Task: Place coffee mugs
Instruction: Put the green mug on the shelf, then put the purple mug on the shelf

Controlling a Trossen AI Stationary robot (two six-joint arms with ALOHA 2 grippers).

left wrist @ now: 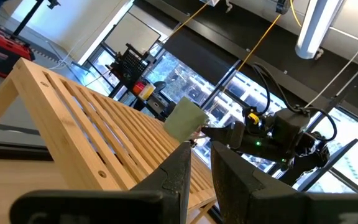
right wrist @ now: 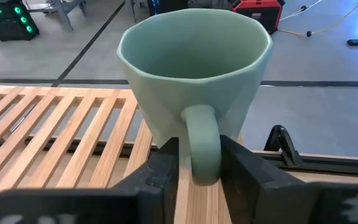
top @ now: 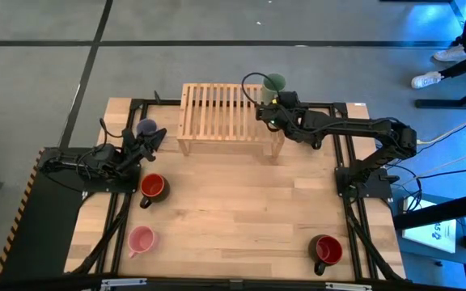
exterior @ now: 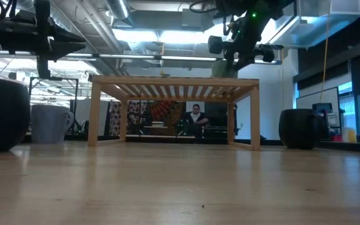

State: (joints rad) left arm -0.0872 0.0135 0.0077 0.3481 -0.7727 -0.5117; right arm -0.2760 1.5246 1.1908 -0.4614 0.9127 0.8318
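My right gripper is shut on the green mug at the far right corner of the slatted wooden rack. My left gripper hangs raised beside the lavender-grey mug, fingers nearly together with nothing between them. That mug stands on the table left of the rack. A dark mug with a red inside, the pink mug and a second dark, red-lined mug stand upright on the table. A black mug shows right of the rack. My right gripper pinches the green mug's handle between its two fingers, which lie across the loop. The fingers come from the near-right side, roughly level. The mug is upright, mouth up, over the rack's right end; whether its base rests on the slats I cannot tell.
The rack stands on legs with open room beneath. Black frame rails run along both sides of the table. The middle of the tabletop is bare wood. A person sits in the room beyond.
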